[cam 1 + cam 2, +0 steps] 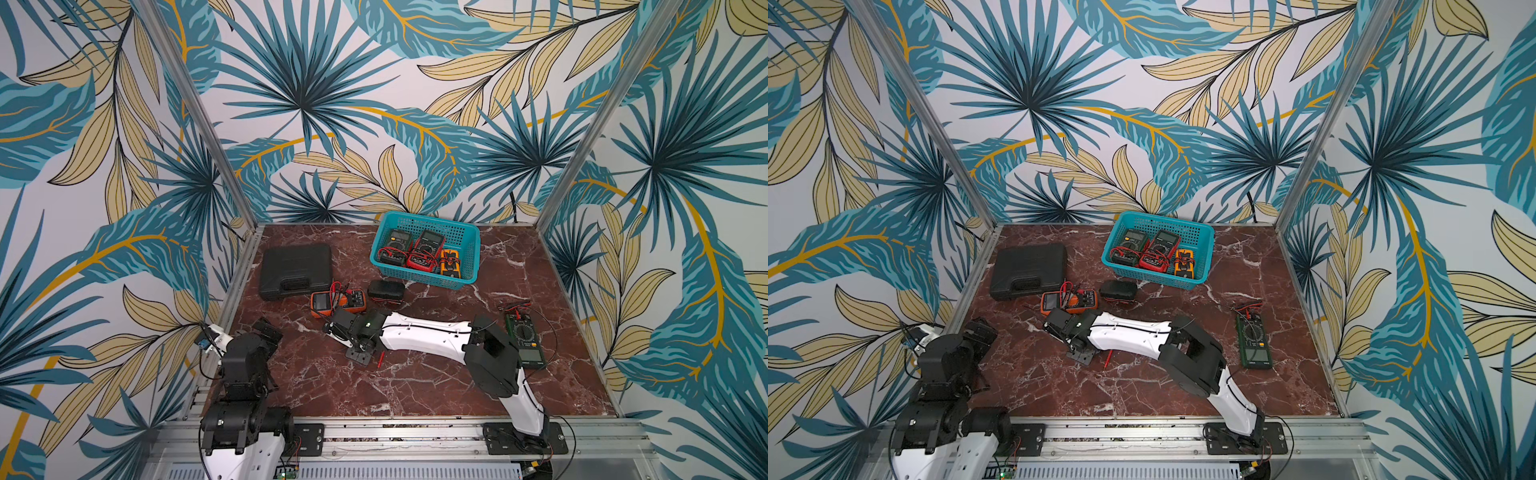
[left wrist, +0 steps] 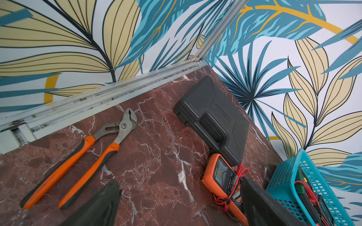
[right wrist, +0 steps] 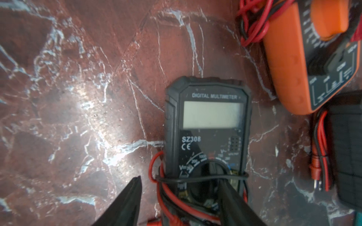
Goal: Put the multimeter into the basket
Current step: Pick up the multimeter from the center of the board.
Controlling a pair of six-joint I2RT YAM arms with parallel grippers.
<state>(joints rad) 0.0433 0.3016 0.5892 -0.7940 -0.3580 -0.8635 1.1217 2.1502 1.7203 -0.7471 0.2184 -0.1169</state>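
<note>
Right gripper [image 3: 180,179] partly open, gripping nothing: one finger [image 3: 125,199] beside the matte black rectangular multimeter [image 3: 207,117], the other over its dial [image 3: 203,170]. The meter lies flat on the veined marble table [image 3: 78,97], well apart from the perforated teal basket [image 1: 419,277]. Left gripper [image 2: 180,181] wide open, empty.

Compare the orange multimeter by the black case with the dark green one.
The orange multimeter lies crosswise beside the black case; the green multimeter lies lengthwise, alone. Orange's leads wrap its body; green's sprawl past its far end. Both lie face up, outside the basket.
</note>
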